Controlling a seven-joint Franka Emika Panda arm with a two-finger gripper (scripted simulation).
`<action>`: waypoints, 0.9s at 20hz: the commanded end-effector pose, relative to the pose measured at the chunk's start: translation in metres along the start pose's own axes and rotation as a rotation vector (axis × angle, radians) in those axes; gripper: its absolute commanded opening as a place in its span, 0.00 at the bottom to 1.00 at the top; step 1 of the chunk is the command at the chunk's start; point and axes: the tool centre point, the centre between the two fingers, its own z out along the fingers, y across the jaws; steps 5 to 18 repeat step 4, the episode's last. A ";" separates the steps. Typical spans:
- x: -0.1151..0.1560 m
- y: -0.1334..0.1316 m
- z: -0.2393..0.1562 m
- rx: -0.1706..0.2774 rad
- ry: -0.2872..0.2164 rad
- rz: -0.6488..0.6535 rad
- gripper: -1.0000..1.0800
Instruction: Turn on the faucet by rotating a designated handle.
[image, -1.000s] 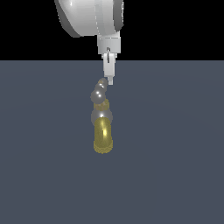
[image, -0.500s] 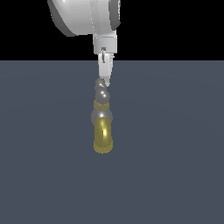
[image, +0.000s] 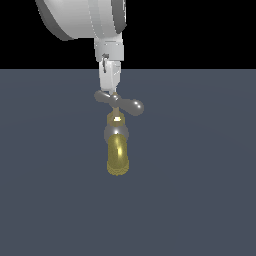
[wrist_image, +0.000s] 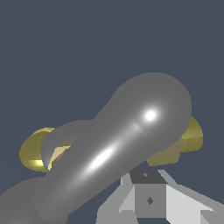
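Grey handle (image: 120, 102) sits crosswise atop the yellow-gold faucet (image: 117, 150) mid-table (image: 200, 175), gripper (image: 111, 91) touching its arm on the exterior view's left (can't tell if jaws are spread).

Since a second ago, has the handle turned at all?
Yes. The handle has swung round above the spout, which stayed put: it was nearly end-on to the camera, and now lies crosswise, one bulb reaching toward the exterior view's right.

Flat dark slate-blue floor (image: 200, 190) filling the lower three quarters of the exterior frame, black band above, the faucet (image: 117, 150) standing on it just left of centre, yellow-gold spout pointing toward the bottom edge
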 end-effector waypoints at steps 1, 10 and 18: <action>0.075 -0.021 -0.005 0.009 0.032 -0.097 0.00; 0.087 -0.028 -0.006 0.010 0.035 -0.105 0.00; 0.087 -0.028 -0.006 0.010 0.035 -0.105 0.00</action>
